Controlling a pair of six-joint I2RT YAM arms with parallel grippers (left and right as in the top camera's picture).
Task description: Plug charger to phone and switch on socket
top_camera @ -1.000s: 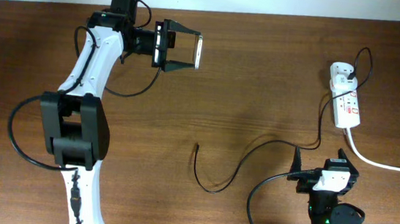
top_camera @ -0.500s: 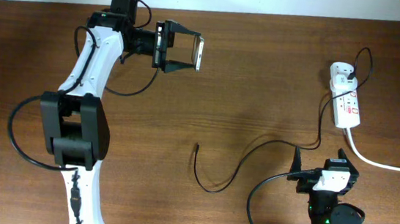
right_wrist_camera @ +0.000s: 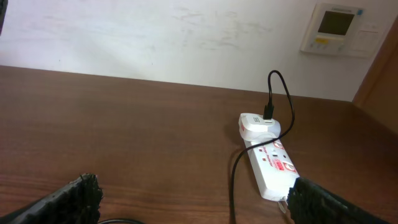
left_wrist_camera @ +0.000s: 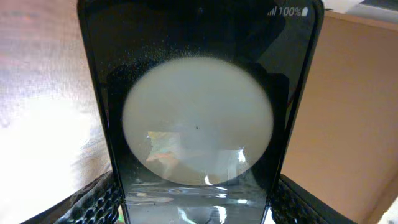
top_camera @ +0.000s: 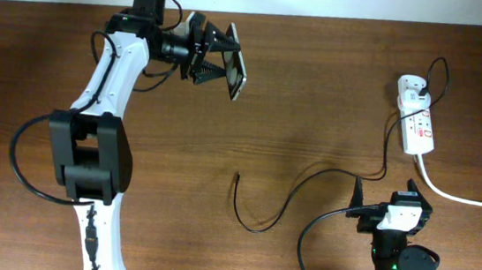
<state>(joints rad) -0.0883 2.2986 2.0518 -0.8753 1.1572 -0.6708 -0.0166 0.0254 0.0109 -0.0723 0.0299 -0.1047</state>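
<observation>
My left gripper (top_camera: 230, 66) is shut on the phone (top_camera: 237, 73), a black glossy smartphone held above the table's back middle and tilted. In the left wrist view the phone (left_wrist_camera: 199, 118) fills the frame between the finger pads, with a pale round reflection and "100%" at its top. The charger cable (top_camera: 293, 191) lies on the table in a loop, its plug tip (top_camera: 237, 176) near the middle. Its other end is at the white adapter (top_camera: 411, 88) on the socket (top_camera: 419, 127), also in the right wrist view (right_wrist_camera: 273, 168). My right gripper (top_camera: 391, 189) is open and empty at the front right.
A thick white cord (top_camera: 465, 197) runs from the socket off to the right. A white wall with a thermostat panel (right_wrist_camera: 336, 28) stands behind the table. Black robot cables (top_camera: 319, 249) curl at the right arm's base.
My left wrist has rolled, turning the phone from edge-on upright to a tilted slant, a little lower. The right arm and the cable have not moved.
</observation>
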